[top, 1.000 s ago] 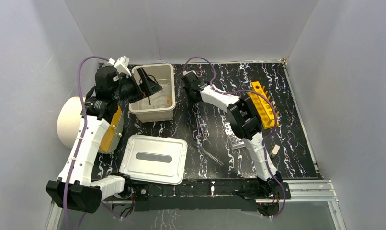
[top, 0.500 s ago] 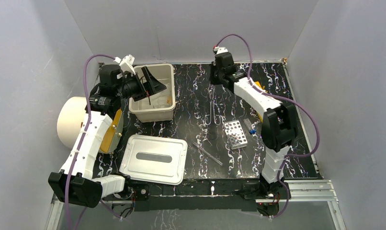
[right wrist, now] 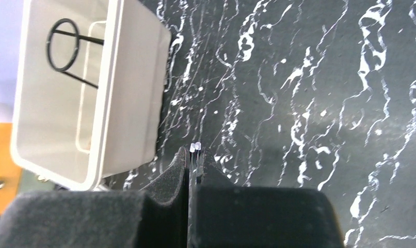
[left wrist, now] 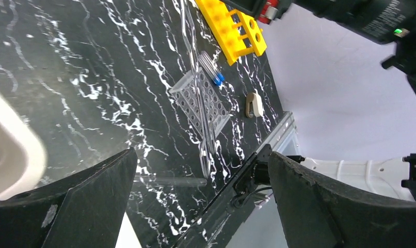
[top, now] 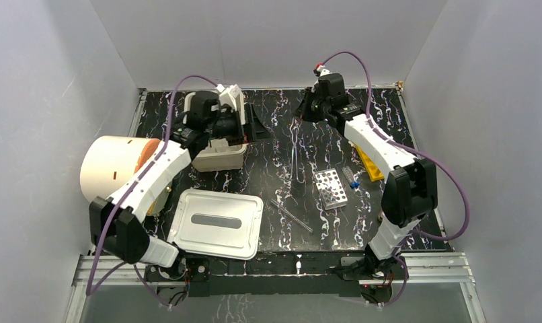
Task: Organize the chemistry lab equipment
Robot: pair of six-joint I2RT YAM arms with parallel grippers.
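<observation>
My right gripper is at the back middle, shut on the two wire ends of the metal tongs. The tongs hang down from it above the black table; in the left wrist view the tongs cross in front of the silver perforated rack. My left gripper stands open above the cream bin, pointing right, with nothing in it. On the table lie the silver rack, blue-capped vials, glass rods and the yellow tube rack, which is partly behind my right arm.
A black wire ring stand leans inside the bin. The bin's lid lies near the front left. A big cream cylinder stands at the left edge. A small cream piece lies near the right front.
My left arm swung from the bin's left side to above it, now pointing right. My right gripper rose from low beside the bin to the back middle, tongs with it, my right arm uncovering the rest of the silver rack.
</observation>
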